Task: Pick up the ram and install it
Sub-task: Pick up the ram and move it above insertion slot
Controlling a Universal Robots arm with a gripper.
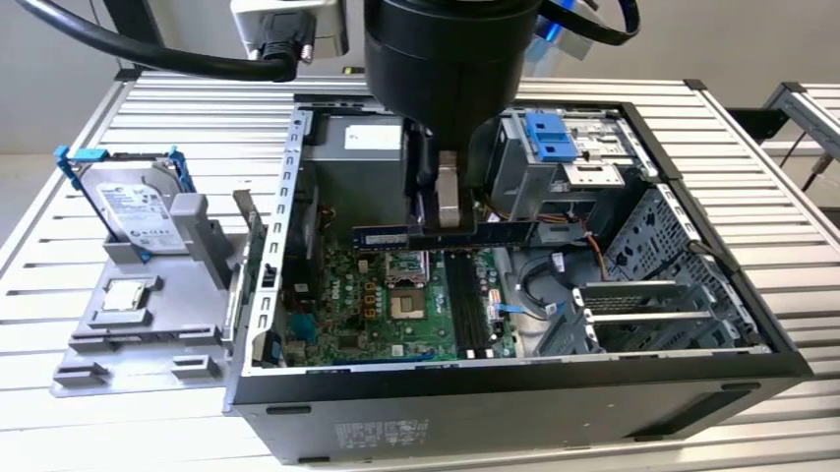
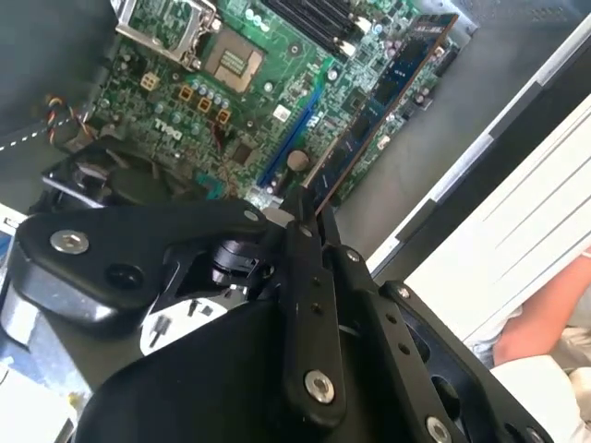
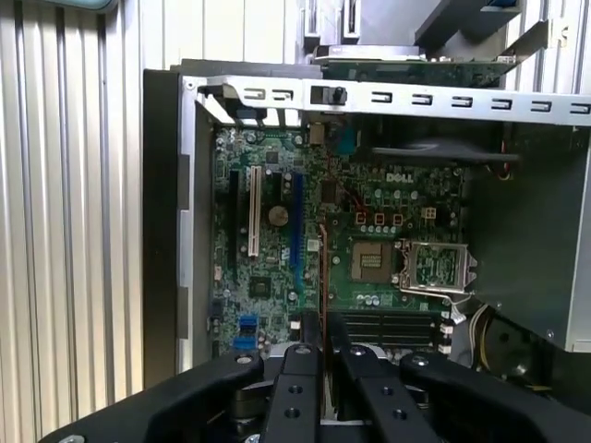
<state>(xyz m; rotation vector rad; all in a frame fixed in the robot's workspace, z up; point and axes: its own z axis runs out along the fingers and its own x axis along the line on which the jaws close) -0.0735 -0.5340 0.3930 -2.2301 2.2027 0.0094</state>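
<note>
Pincer: clamped on the ram at mid-length, its black fingers pressed against both flat faces, as both wrist views show.
Ram: a long, thin blue stick with small dark chips, held level and on edge. It sticks out past the pincer on both sides and appears as a narrow line in the first wrist view.
Position: the ram hangs inside the open case, above the green motherboard and apart from it.
Slots: the black slots lie below the pincer and run crosswise to the ram.
Edges: a drive cage with a blue clip stands just beside one end of the ram; the case's rear wall is near behind the pincer.
Open room: the case top is open above the board, and the processor socket lies uncovered beneath.
Worktop: slatted metal, carrying the case.
</note>
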